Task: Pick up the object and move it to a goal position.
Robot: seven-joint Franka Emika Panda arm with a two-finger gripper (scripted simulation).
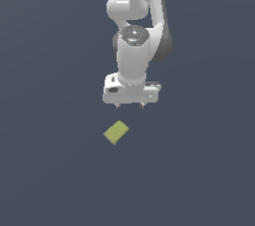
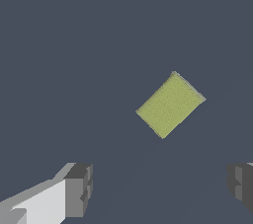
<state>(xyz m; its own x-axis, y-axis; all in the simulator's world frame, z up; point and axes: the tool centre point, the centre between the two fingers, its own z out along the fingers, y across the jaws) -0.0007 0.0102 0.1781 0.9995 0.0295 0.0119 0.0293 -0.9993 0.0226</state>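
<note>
The object point(image 1: 116, 132) is a small flat yellow-green block lying on the dark grey floor, turned at an angle. In the wrist view the object point(image 2: 170, 104) lies apart from the fingers, outside the gap between them. My white gripper point(image 1: 129, 105) hangs above it, slightly toward the exterior view's right, with its two short fingertips pointing down. The gripper point(image 2: 160, 188) is open, its dark finger pads point(image 2: 79, 188) spread wide with nothing between them.
The white arm point(image 1: 137, 31) rises behind the gripper to the top of the exterior view. A uniform dark grey surface point(image 1: 50, 170) lies all around the block.
</note>
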